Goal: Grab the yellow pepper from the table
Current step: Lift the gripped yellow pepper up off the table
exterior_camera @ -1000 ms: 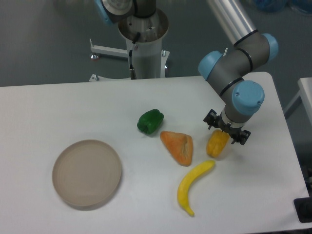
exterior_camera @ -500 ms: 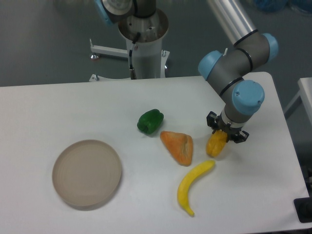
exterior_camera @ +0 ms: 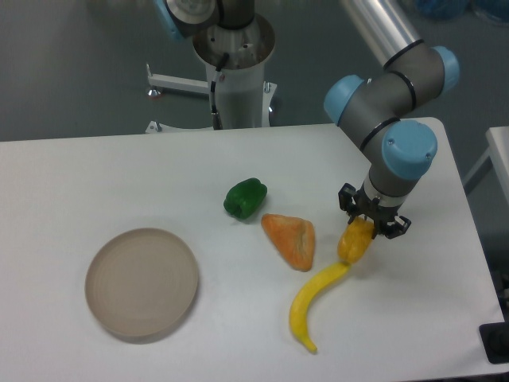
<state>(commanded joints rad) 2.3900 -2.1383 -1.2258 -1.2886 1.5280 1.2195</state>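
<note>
Black two-finger gripper [exterior_camera: 372, 225] on the grey-and-blue arm is pointing straight down over the small stubby yellow-orange pepper [exterior_camera: 355, 242], fingers closed in on its upper end, so it reads as clamped on the pepper; top-down grip makes sense since the pepper is short and neighbours crowd its sides. Pepper sits right-of-centre on the large flat white table [exterior_camera: 95, 175], low end just beside or touching the top tip of the long curved yellow banana [exterior_camera: 312, 302]; can't tell whether the pepper is off the surface yet. Orange triangular wedge [exterior_camera: 291, 239] lies near on the left, small green pepper [exterior_camera: 246, 198] further up-left, round beige plate [exterior_camera: 141, 282] well apart at far left. Judgement: straight vertical lift is the clean exit, since any sideways drag risks nudging the banana tip or the wedge. Open table to the right of the gripper, but that edge is near; free space above is unobstructed apart from the arm itself.
</note>
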